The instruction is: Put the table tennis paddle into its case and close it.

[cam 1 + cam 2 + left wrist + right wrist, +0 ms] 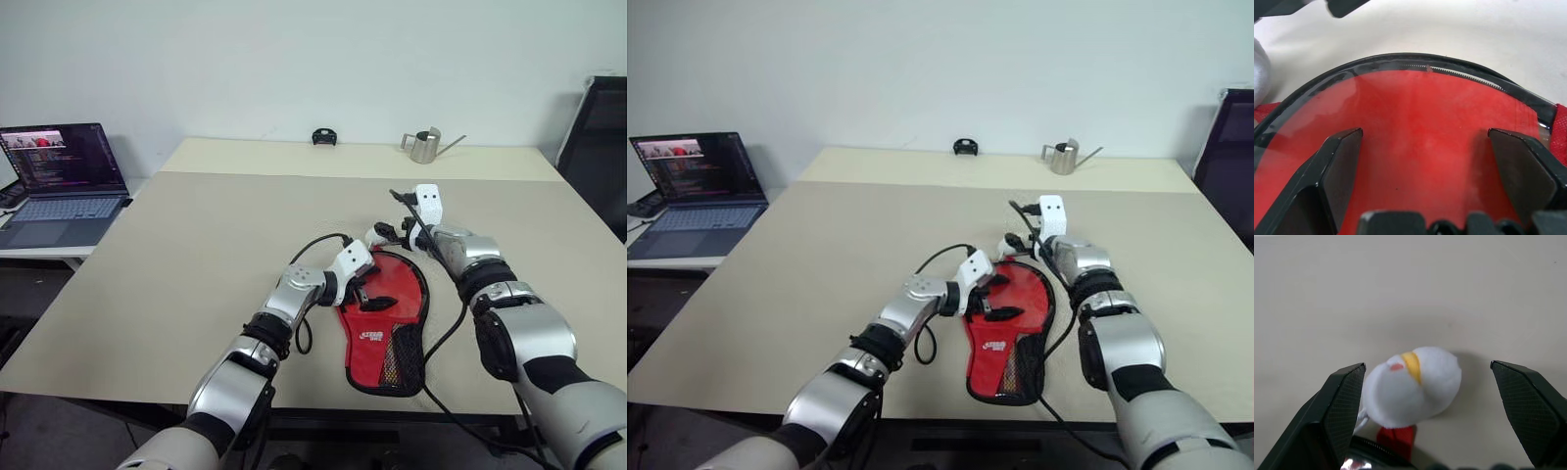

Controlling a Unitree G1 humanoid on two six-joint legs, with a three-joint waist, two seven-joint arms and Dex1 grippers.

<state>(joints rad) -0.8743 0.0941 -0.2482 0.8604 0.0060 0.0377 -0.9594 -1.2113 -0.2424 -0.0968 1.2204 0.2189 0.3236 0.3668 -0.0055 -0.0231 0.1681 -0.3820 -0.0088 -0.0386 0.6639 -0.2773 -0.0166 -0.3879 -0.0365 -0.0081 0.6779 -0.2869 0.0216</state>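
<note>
the case (384, 323) lies flat near the front edge of the beige table (196, 255), red face up, its round end pointing away from the robot and its narrow handle end toward the front edge. a small white logo is printed on the red fabric near the handle end; the letters are too small to read. a black mesh pocket runs along the right side of the handle end, black edging runs all round, and the left wrist view shows a glossy clear layer over the red and a line of zip teeth along the curved rim. a white round charm (1410, 384) with a yellow band and a small red spot lies on the table just past the round end, tied to a red tab. the left gripper (375, 291) hovers over the red face, fingers wide apart, holding nothing. the right gripper (1440, 404) sits at the round end, its fingers spread either side of the charm, not closed on it. far back stand a small metal watering can (424, 146) and a small black object (324, 136); an open laptop (64, 181) sits on a side desk to the left.
</note>
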